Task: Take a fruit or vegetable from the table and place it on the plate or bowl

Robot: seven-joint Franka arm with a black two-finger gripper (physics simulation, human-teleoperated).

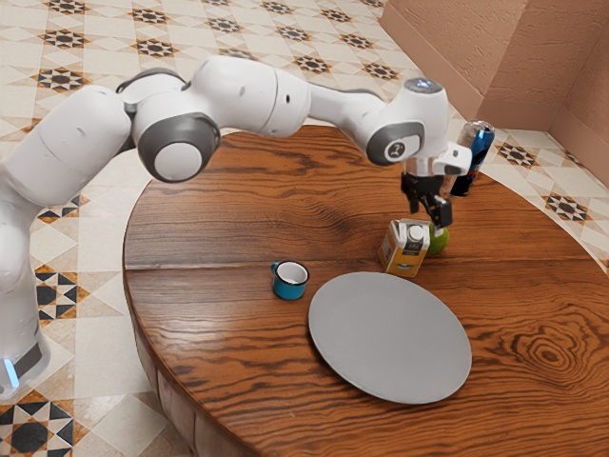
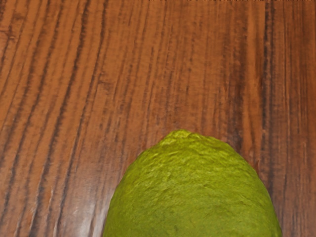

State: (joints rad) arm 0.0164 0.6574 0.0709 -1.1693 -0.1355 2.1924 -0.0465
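The lime [image 1: 440, 241] is found directly below the gripper [image 1: 431, 214], just under it on the table [image 1: 238, 219]; whether the gripper is open or closed cannot be told.

Patterned tile floor [image 1: 76, 57], terracotta walls [image 1: 533, 57], round wooden table [image 1: 238, 219].

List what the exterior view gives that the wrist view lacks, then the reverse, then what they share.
Exterior view: the gripper low over the green fruit, a carton beside the fruit, a can behind, a blue mug and the grey plate. Wrist view: the pebbled skin of the green fruit, close under the hand. Both: the green fruit resting on the wooden table.
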